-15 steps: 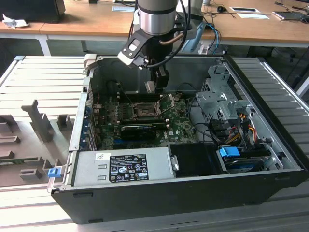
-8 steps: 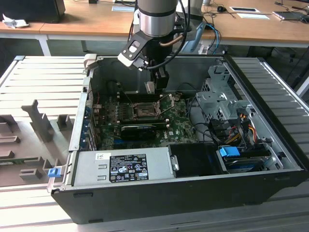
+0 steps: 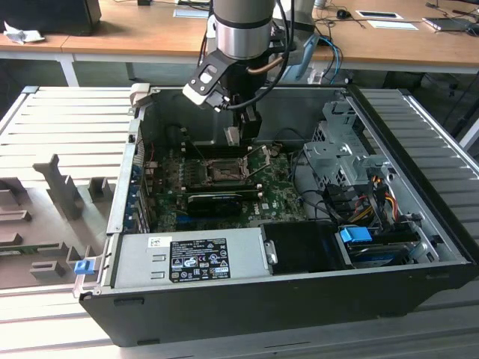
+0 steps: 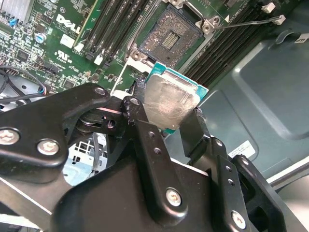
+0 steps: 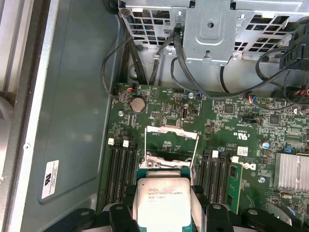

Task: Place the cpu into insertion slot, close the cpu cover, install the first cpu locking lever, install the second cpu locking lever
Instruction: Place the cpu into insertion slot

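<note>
One silver and grey robot arm point(image 3: 239, 30) reached down into an open black computer case point(image 3: 284, 299) that lay on a grey ribbed work surface point(image 3: 67, 120).

One black two-fingered gripper point(image 4: 167, 108), closed tight on the item listed next.

One small flat square cpu point(image 4: 171, 96), pale silvery metal face with a teal-green edge, was clamped by two opposite edges between the black fingers point(image 4: 189, 130). It hung above the green circuit board point(image 5: 231, 125), just beside the socket and not seated in it.

One insertion slot point(image 4: 175, 34), square and dark with a fine contact grid and silvery rim, lay with its contacts exposed in the second wrist view.

One cpu cover point(image 5: 171, 131), a thin silvery metal frame with a cut-out middle, stood raised off the slot in the first wrist view, with the board showing through its opening.

Two thin wire locking levers point(image 5: 146, 145), one at each side of the cover, stood lifted.

Several long black memory slots point(image 5: 120, 169) flanked the socket on both sides.

One silvery power supply box point(image 3: 187, 258) lay at the case's near edge in the exterior view.

One perforated grey metal drive cage point(image 3: 337, 157) sat toward the exterior view's right.
</note>
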Controlling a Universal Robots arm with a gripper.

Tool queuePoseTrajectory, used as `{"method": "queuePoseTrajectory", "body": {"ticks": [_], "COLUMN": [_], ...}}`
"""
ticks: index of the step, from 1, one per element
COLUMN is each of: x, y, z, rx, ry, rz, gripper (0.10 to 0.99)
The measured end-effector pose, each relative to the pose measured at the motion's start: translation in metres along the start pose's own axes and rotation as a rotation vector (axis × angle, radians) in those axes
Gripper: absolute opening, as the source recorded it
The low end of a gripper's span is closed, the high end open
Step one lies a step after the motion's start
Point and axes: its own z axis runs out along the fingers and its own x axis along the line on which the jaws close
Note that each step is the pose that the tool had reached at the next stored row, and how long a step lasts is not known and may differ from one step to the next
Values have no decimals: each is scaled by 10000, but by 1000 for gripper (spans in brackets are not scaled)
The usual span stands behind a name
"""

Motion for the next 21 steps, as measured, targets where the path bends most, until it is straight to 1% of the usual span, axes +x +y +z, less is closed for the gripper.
{"method": "queuePoseTrajectory", "body": {"ticks": [3, 4, 5, 6, 7, 8, 12, 17, 19, 20, 21], "x": [-4, -5, -5, -6, -6, -6, -7, -18, -20, -19, -15], "y": [-3, -3, -5, -5, -8, -25, -68, -85, -96, -158, -220], "z": [26, 32, 39, 45, 55, 61, 102, 200, 237, 278, 300], "rx": [-6, -53, -146, -211, -228, -234, -257, -351, -363, -355, -350], "ry": [14, 7, -1, -10, -6, -10, -30, -114, -144, -152, -159], "rz": [30, 24, 11, 2, 0, 4, 191, 930, 1094, 1110, 1108], "gripper": [529, 529, 529, 529, 529, 529, 529, 529, 529, 529, 529]}}
